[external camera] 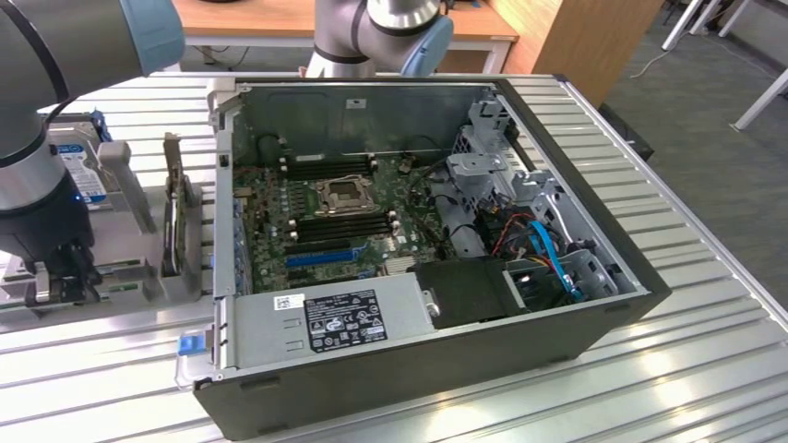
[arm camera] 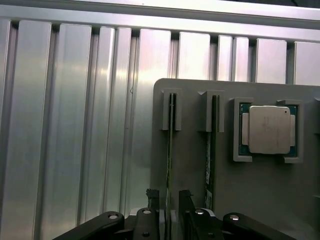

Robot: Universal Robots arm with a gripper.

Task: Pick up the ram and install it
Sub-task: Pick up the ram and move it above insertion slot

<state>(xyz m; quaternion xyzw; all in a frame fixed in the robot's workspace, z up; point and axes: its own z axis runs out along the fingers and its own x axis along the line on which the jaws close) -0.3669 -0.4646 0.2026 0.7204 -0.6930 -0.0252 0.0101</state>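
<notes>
The step in hand is the pick, and nothing has been lifted yet. In the wrist view the grey holder (arm camera: 192, 170) lies on the ribbed metal tabletop (arm camera: 65, 130). It carries two thin green sticks standing on edge in its upright slots. A square silver processor chip (arm camera: 269, 129) sits in a pocket on the holder's far side from the bare tabletop.

The ram (arm camera: 170, 135) being approached is the stick in the holder's outer slot, the one nearest the bare tabletop. The second stick (arm camera: 213, 142) stands in the next slot, between the ram and the chip.

The gripper (arm camera: 169, 200) hangs over one end of the holder, lined up with the ram. Its fingers (arm camera: 152, 196) are spread apart, one on each side of the ram's thin edge. A gap shows on both sides, so they appear not to touch it.

In the exterior view the open computer case (external camera: 431, 369) stands just beside the holder, on the exterior view's right. Its motherboard (external camera: 323, 217) and black memory slots (external camera: 335, 214) are exposed.

As a judgement, the grasp calls for care. The fingers need to be centred on the narrow board, clear of the second stick, and to close squarely on its flat faces. The slots hold the ram at its ends, so any lift would have to run straight along them.
</notes>
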